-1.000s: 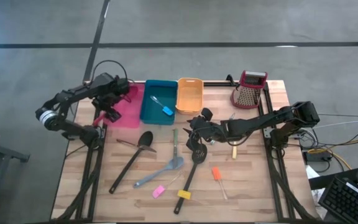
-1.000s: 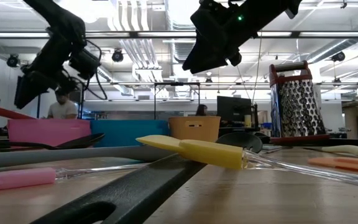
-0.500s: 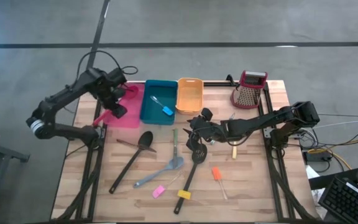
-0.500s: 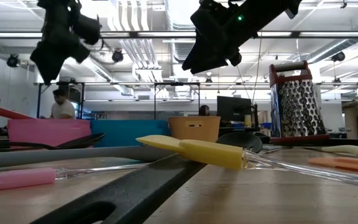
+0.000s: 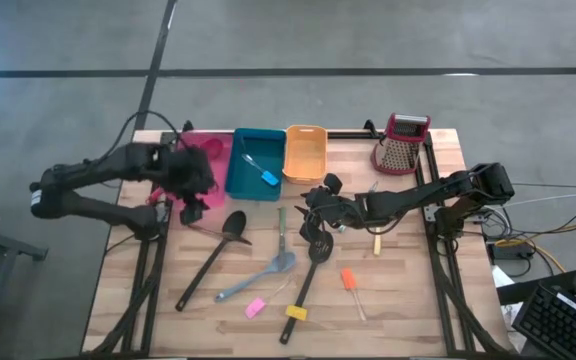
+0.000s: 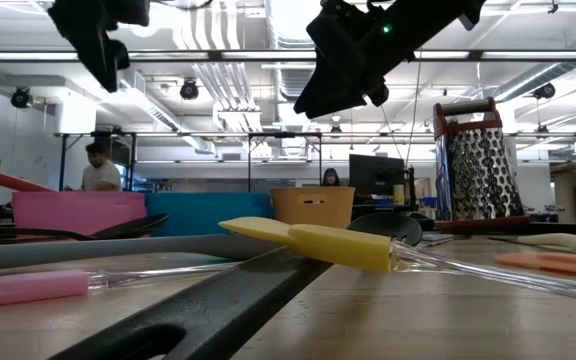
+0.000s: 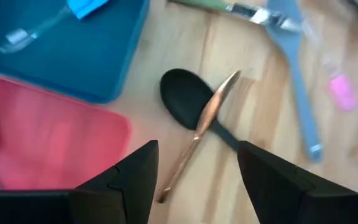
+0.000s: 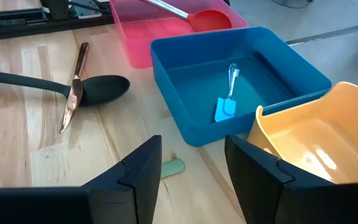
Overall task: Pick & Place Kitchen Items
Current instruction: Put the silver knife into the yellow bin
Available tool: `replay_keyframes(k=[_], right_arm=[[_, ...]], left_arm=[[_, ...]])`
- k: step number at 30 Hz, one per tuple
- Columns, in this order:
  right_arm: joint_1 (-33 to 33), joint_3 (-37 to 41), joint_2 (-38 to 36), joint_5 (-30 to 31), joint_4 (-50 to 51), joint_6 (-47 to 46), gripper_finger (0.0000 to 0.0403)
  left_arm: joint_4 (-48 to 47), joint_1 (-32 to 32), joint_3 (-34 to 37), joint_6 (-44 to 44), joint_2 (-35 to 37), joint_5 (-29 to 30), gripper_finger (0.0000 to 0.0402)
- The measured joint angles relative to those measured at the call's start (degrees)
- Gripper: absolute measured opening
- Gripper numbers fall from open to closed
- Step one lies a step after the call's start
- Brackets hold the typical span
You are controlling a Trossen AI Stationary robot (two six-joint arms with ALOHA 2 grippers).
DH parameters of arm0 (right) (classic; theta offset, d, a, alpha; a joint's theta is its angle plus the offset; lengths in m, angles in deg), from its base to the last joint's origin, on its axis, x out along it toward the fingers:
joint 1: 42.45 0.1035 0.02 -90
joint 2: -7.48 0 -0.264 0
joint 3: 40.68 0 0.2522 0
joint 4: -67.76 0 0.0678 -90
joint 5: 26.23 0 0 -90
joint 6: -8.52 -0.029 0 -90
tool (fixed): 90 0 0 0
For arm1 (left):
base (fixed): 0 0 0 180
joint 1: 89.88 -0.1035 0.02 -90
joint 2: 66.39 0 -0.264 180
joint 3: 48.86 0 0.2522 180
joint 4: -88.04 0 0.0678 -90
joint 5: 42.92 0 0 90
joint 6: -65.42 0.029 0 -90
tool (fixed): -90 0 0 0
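My left gripper [image 5: 192,192] hangs open above the table beside the pink bin [image 5: 206,150]. Below its fingers lie the black ladle's bowl [image 7: 184,101] and a copper knife [image 7: 197,140] resting across it. A red spoon [image 8: 209,18] lies in the pink bin and a blue-headed tool [image 8: 225,108] in the teal bin [image 5: 253,165]. My right gripper [image 5: 311,222] hovers open mid-table, over a green handle [image 8: 170,167] and near the black slotted spoon [image 5: 308,270]. A grey spatula [image 5: 258,278] and tools with pink [image 5: 256,307], yellow [image 5: 295,313] and orange [image 5: 348,280] heads lie on the near half.
An orange bin [image 5: 305,152] stands right of the teal one along the far edge. A red-topped metal grater [image 5: 403,143] stands at the far right. A cream-handled tool [image 5: 376,243] lies right of my right gripper. People show in the room beyond the table.
My left gripper has risen and swung from the pink bin's left side toward the near edge and the black ladle, turning to point more steeply down. It stays open with nothing in it. My right arm has kept still.
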Motion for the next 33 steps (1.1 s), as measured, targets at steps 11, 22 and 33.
replay_keyframes(k=[11, 22, 33], right_arm=[[0.0, 0.0, 0.0, -0.02, 0.09, 0.0, 0.019], [0.02, 0.09, 0.0, -0.06, 0.22, -0.54, 0.021], [0.02, 0.11, 0.0, -0.06, 0.22, -1.05, 0.0202]], left_arm=[[-0.02, 19.87, 1.19, -7.42, -3.92, 9.5, 0.0222], [2.09, 20.9, 16.04, -9.9, -4.29, 11.7, 0.0222], [10.55, 20.84, 23.11, -5.33, -6.68, 13.11, 0.0222]])
